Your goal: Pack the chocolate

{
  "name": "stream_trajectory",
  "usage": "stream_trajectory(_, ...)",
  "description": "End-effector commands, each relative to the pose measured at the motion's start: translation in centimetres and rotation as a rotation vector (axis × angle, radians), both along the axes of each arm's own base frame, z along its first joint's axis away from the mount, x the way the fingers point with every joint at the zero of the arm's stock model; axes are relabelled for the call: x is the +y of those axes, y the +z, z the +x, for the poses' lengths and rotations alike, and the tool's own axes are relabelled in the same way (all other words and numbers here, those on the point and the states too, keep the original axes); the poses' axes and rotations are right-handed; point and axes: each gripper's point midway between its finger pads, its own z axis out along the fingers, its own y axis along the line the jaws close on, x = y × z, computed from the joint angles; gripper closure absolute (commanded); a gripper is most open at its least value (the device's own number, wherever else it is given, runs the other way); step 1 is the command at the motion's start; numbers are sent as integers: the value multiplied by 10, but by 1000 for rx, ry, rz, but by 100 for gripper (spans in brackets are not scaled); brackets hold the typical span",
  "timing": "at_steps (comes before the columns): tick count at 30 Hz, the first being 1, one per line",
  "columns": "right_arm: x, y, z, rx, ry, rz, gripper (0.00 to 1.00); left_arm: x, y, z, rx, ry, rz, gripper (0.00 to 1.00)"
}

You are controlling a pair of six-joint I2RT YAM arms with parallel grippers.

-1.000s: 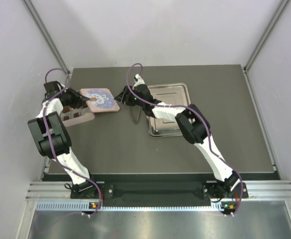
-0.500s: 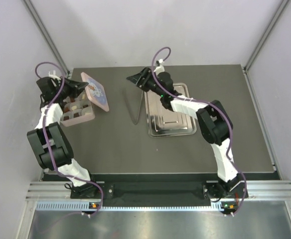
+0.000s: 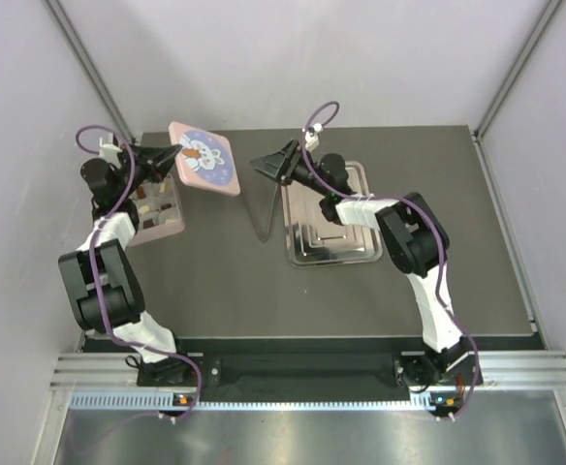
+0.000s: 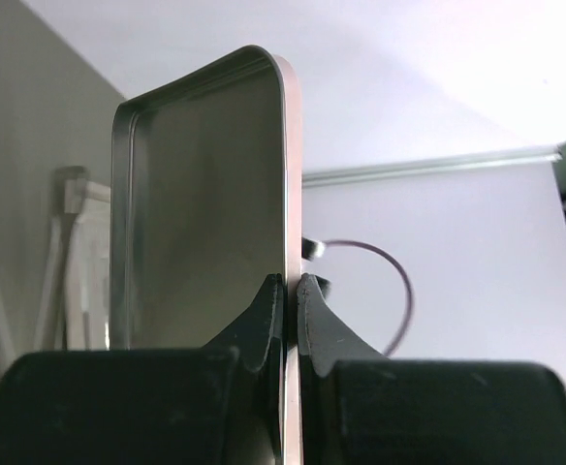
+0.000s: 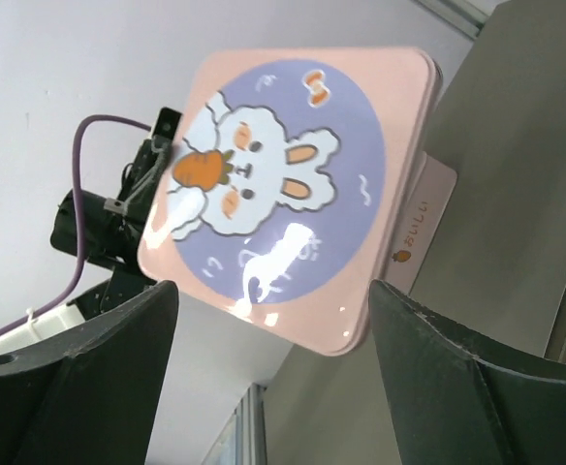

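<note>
The chocolate (image 3: 145, 205) shows as small brown and cream pieces in the compartments of the pink tin (image 3: 157, 225) at the table's left, partly hidden by my left arm. My left gripper (image 3: 172, 158) is shut on the edge of the pink rabbit lid (image 3: 204, 158), which it holds up in the air above and behind the tin. In the left wrist view the lid (image 4: 205, 194) stands edge-on, pinched by that gripper (image 4: 291, 291). My right gripper (image 3: 262, 163) hangs open to the right of the lid, apart from it. The right wrist view faces the lid (image 5: 283, 184) between the wide jaws of that gripper (image 5: 273, 286).
A steel tray (image 3: 331, 232) lies at the table's middle right with nothing in it, under my right forearm. Thin metal tongs (image 3: 264, 211) lie on the dark table between the tin and the tray. White walls close in both sides and the back.
My left gripper shut on the lid and raised it off the tin, turning it. My right gripper let go of the lid, opened wide and drew up and back to the right.
</note>
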Motion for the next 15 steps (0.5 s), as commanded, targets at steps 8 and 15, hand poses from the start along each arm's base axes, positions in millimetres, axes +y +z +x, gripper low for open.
stream_trajectory(8,-3,40,-8,-162,116,133,19,-54,90,-35,-278,-146,-71,100)
stream_trajectory(15,-8,54,-9,-186,151,205,23,-62,95,-41,-284,-160,-88,100)
